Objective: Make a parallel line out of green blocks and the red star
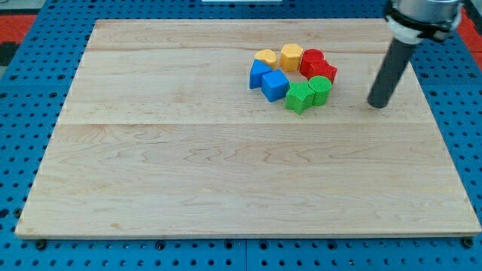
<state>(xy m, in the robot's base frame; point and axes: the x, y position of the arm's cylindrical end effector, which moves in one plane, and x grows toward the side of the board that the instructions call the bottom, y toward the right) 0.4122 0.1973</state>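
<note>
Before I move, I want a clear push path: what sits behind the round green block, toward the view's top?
A red block touches the round green block from behind; its lower part is covered, so its shape is unclear. My tip stands apart, to the view's right.

My tip [379, 105] rests right of 2 green blocks [309, 93], apart.

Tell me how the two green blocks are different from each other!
The green block nearer the view's left looks chunky with flat faces and corners, while the green block nearer the view's right looks round like a cylinder. The left one sits closer to the view's bottom; the right one sits against the red blocks. Both are green and touch each other.
</note>
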